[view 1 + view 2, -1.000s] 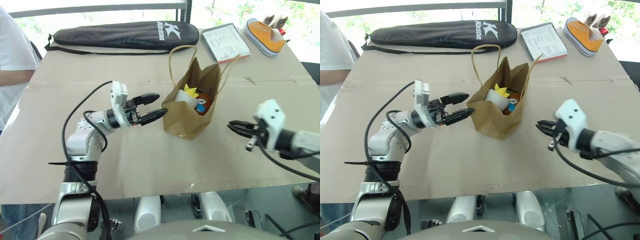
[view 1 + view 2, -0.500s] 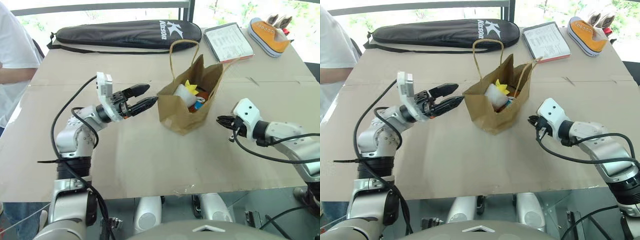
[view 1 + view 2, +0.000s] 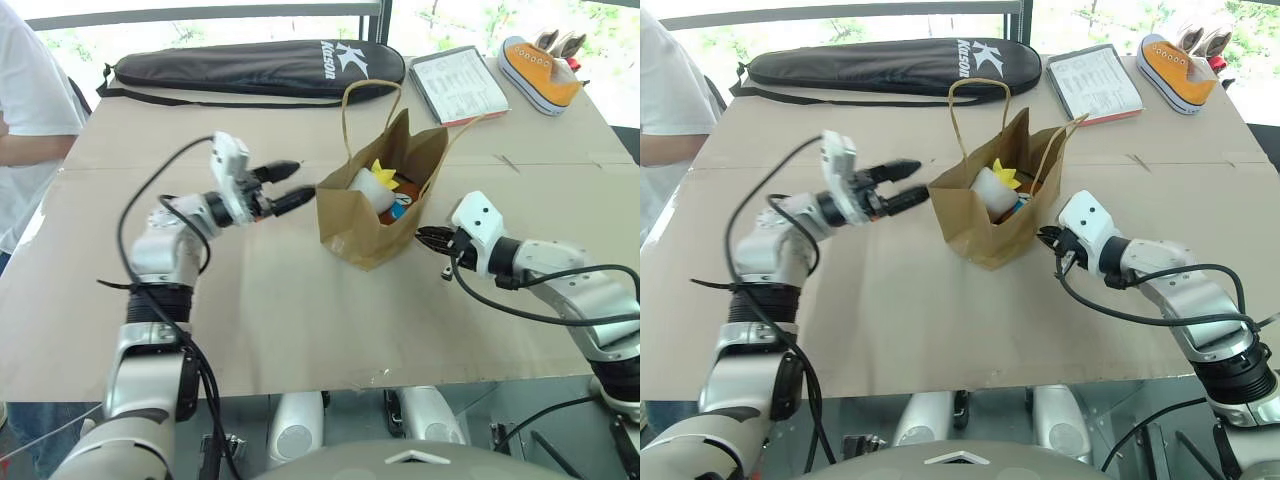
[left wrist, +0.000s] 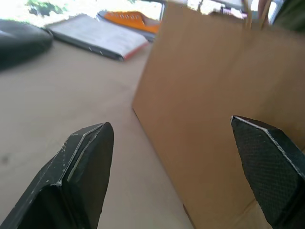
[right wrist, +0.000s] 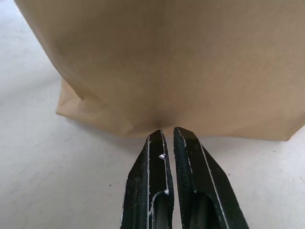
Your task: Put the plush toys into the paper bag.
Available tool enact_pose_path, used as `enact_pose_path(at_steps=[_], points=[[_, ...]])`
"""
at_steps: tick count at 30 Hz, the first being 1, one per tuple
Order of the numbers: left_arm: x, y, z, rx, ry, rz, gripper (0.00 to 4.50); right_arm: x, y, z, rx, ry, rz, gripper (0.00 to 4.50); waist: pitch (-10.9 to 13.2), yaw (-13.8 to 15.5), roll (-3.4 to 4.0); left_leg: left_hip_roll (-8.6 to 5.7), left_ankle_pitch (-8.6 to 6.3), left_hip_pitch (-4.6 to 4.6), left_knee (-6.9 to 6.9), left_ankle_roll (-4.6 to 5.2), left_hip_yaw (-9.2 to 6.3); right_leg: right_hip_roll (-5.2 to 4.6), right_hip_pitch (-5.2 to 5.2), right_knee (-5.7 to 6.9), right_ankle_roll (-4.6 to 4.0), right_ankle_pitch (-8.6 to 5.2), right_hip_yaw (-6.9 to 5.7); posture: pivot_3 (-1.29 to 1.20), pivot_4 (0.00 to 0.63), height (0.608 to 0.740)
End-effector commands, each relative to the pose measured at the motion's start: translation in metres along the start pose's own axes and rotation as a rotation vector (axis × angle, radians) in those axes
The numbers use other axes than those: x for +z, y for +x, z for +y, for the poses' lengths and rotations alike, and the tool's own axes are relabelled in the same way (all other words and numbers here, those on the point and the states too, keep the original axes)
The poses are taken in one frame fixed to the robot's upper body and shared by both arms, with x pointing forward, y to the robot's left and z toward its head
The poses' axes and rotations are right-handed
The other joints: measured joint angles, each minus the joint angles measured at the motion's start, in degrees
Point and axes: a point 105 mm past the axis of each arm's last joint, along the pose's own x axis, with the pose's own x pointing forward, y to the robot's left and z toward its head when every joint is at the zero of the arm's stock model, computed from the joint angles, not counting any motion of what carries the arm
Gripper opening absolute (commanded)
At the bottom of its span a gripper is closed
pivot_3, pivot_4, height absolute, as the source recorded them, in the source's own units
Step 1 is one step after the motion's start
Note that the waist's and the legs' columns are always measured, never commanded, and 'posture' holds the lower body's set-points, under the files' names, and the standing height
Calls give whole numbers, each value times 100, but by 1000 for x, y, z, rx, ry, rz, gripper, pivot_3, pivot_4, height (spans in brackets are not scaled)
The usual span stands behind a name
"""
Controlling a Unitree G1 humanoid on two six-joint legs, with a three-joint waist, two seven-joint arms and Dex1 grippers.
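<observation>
Only the right arm has closed in on the plain brown kraft paper bag with twisted cord handles (image 3: 375,215) since the earlier frames: the left tool (image 3: 290,185) was already at the bag's left wall, and the right tool (image 3: 425,238) has swung in to its right wall. The left tool's fingers are spread wide with nothing between them, their tips just short of the paper. The right tool is clenched, empty, its tip at or touching the bag's lower side. The bag stands upright on the tan counter (image 3: 300,320), mouth open. Inside sit the white plush toy with a yellow tuft and red end (image 3: 378,190) and, behind it, a glimpse of the orange-brown plush toy (image 3: 407,183). Judging by that, both toys are already in; little seems left beyond steadying the bag and withdrawing.
</observation>
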Motion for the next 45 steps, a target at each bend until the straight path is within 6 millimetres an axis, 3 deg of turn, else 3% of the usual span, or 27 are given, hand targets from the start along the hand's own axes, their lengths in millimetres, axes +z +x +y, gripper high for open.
enact_pose_path(at_steps=[1, 3, 6, 9, 13, 15, 20, 25, 32, 45], points=[[9, 18, -10, -62, 67, -22, 4235, 11, 12, 4, 11, -19, -41, 66, 0, -13, 0, 0, 0, 0, 0, 0, 0, 1, 0, 1, 0, 0, 0, 0, 150, 740], [12, 26, -14, -81, 68, -43, 4235, 14, 26, 9, 35, -13, -57, 66, 0, -14, 0, 0, 0, 0, 1, 0, -1, 2, -1, 4, 0, 0, 0, 0, 150, 740], [13, 24, -11, -67, 63, -53, 4235, 18, 38, 12, 50, -3, -76, 66, 0, -27, 0, 0, 0, 3, 1, 0, -2, 4, -1, 7, 0, 0, 2, 0, 150, 740], [14, 14, -7, -41, 56, -60, 4235, 18, 37, 14, 55, -6, -81, 66, 0, -22, 0, 0, 0, 2, 0, 0, -3, 3, -1, 9, 0, 0, 1, 0, 150, 740], [27, -14, -2, -10, -22, -130, 4235, 15, 29, 12, 42, -9, -77, 66, 0, -31, 0, 2, 0, 4, 0, 0, -3, 3, -2, 13, 0, 0, 1, 0, 150, 740], [39, -29, -10, -69, -53, -182, 4235, 14, 25, 12, 36, -7, -75, 66, 0, -33, 0, 3, 0, 4, 0, 0, -3, 2, -4, 18, 0, 0, 1, 0, 150, 740], [39, -44, -30, -129, -62, -122, 4368, 14, 23, 13, 32, 1, -80, 19, 0, -15, 0, 3, 0, 9, 1, -1, 0, -2, -3, 24, -1, -1, 1, 0, 150, 740], [25, -32, -53, -160, -40, -72, 4368, 18, 26, 14, 34, 7, -99, 19, 0, -9, 0, 2, 0, 8, 5, -1, 2, -3, -3, 25, -2, -1, 1, 0, 150, 740], [8, -12, -56, -78, -3, -67, 4368, 20, 30, 17, 40, 12, -108, 19, 0, -15, 0, 2, 0, 10, 6, -1, 2, -1, -3, 27, -2, -1, 4, 0, 150, 740], [-4, -2, -53, 48, 129, -33, 4368, 24, 41, 19, 59, 13, -133, 19, 0, -11, 0, 1, 0, 11, 7, -1, 4, -1, -3, 28, -1, -1, 6, 0, 150, 740]])
